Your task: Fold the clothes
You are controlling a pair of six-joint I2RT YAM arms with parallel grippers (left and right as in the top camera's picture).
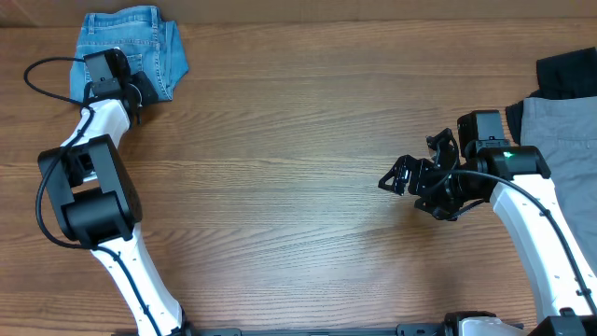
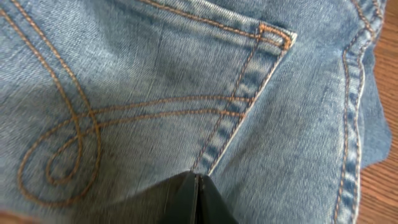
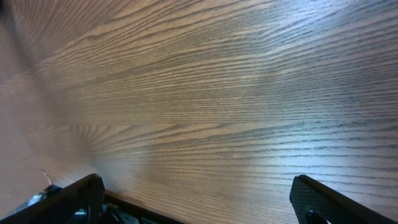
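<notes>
From overhead, the light blue jeans are seen folded into a compact bundle at the far left corner of the worktop. The left pincer is set at their near edge. At the right edge the grey trousers are laid flat and unfolded, partly out of frame, with a black garment beyond them. The right pincer is held over bare wood, apart from both.

In the left wrist view, the jaws are pressed shut against denim beside a stitched back pocket (whether any cloth is pinched cannot be told).

In the right wrist view, the fingers are spread wide, and only wood grain is seen between them.

One garment is judged done; the trousers and the black piece are left to be folded.
</notes>
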